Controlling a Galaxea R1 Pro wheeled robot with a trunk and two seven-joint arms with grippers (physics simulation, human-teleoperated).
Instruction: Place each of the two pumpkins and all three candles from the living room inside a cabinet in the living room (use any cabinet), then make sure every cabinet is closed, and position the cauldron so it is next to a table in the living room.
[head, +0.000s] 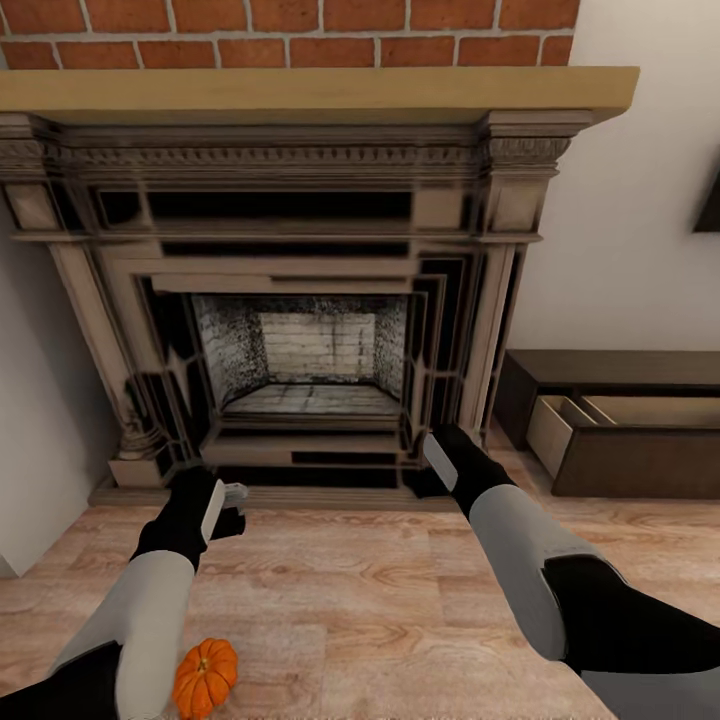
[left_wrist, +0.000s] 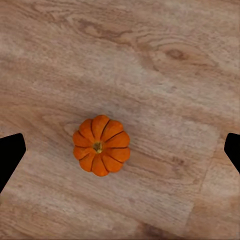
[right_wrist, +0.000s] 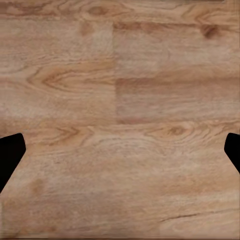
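A ribbed, bright orange pumpkin (head: 205, 677) with a short yellowish-brown stem lies on the light wood-plank floor (head: 380, 600) at the lower left of the head view, just beside the left forearm. In the left wrist view the pumpkin (left_wrist: 101, 145) sits upright near the frame's centre, between the two black fingertips (left_wrist: 11, 155) of the left end effector (left_wrist: 120, 155), which stand wide apart and hold nothing. The right end effector (right_wrist: 120, 150) is likewise spread wide and empty over bare, knotty grained planks. Filling the upper head view is an ornate grey-black carved fireplace (head: 290, 300) with a pale wooden mantel and red brick above. At the right edge stands the low dark-brown cabinet (head: 630, 440), one drawer (head: 600, 415) pulled out, showing its tan inside.
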